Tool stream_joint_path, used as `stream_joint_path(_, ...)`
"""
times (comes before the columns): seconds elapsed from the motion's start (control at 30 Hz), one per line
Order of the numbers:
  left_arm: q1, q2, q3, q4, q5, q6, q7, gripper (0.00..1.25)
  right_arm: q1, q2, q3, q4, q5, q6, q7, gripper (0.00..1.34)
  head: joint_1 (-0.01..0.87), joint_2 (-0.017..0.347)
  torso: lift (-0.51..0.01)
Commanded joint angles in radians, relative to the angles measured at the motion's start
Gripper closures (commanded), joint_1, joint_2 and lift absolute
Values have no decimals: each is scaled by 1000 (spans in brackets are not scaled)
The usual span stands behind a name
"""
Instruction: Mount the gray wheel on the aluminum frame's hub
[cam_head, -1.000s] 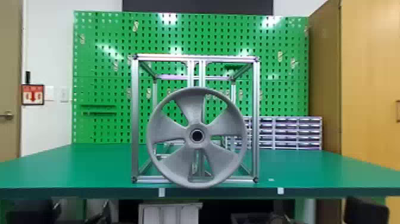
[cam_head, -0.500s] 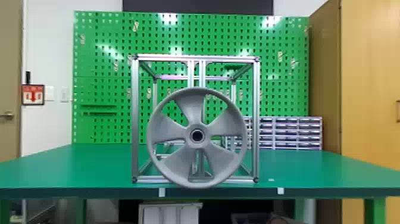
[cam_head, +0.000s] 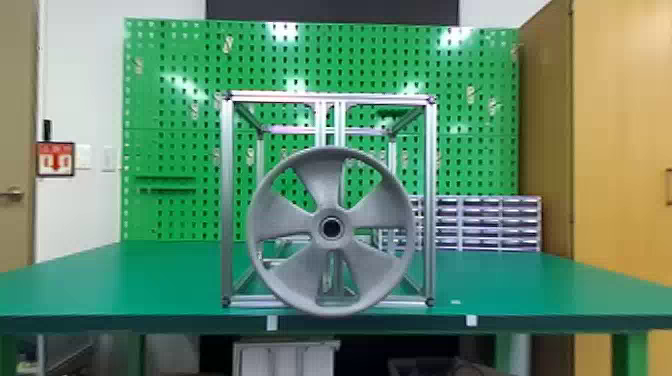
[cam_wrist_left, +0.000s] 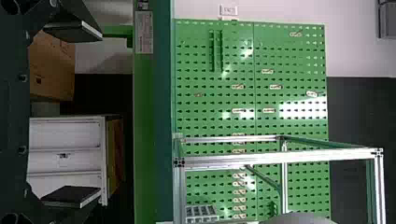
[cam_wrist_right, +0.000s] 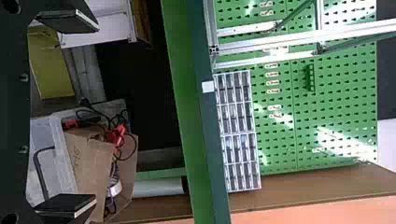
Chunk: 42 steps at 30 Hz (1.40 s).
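Note:
The gray wheel (cam_head: 322, 180) stands upright at the front middle of the aluminum frame (cam_head: 227, 200), its face toward me and a dark round opening within a ring at its centre (cam_head: 330, 228). How deep it sits on the hub behind it I cannot tell. In the left wrist view my left gripper (cam_wrist_left: 98, 113) is open and holds nothing, off the table's front side, with the wheel's rim (cam_wrist_left: 299, 218) at the picture's edge. My right gripper (cam_wrist_right: 97, 113) is likewise open and free of the wheel, with part of the frame (cam_wrist_right: 303, 38) farther off.
The frame rests near the front edge of the green table (cam_head: 125, 280). Behind stand a green pegboard (cam_head: 170, 150) and small drawers (cam_head: 487, 222). Below table level are a white drawer unit (cam_wrist_left: 65, 133) and a plastic bin (cam_wrist_right: 58, 154) with cardboard and cables.
Dark parts of both arms, at the head view's bottom edge a second ago, have dropped out of that view. The wheel and frame have kept their places.

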Motion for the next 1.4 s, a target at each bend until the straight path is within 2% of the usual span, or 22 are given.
stream_joint_path(0.0,8,0,1,4,-6,-3,-2,124,5,5,0,8,1,-4,1,36,-5,6,-499)
stream_joint_path(0.5,33,-16,14,16,-26,-20,-5,124,-2,8,51,36,22,-12,2,51,-5,6,-499)
stream_joint_path(0.77,31,-34,14,27,-29,-29,-7,124,-5,-4,89,39,48,-20,2,62,-5,6,-499)
stream_joint_path(1.03,34,-35,21,36,-30,-34,-7,124,2,-6,107,68,36,-23,2,68,-5,6,-499)
stream_joint_path(1.37,27,-39,4,56,-23,-36,-7,124,-5,-3,107,77,65,-35,2,70,-5,6,-499)
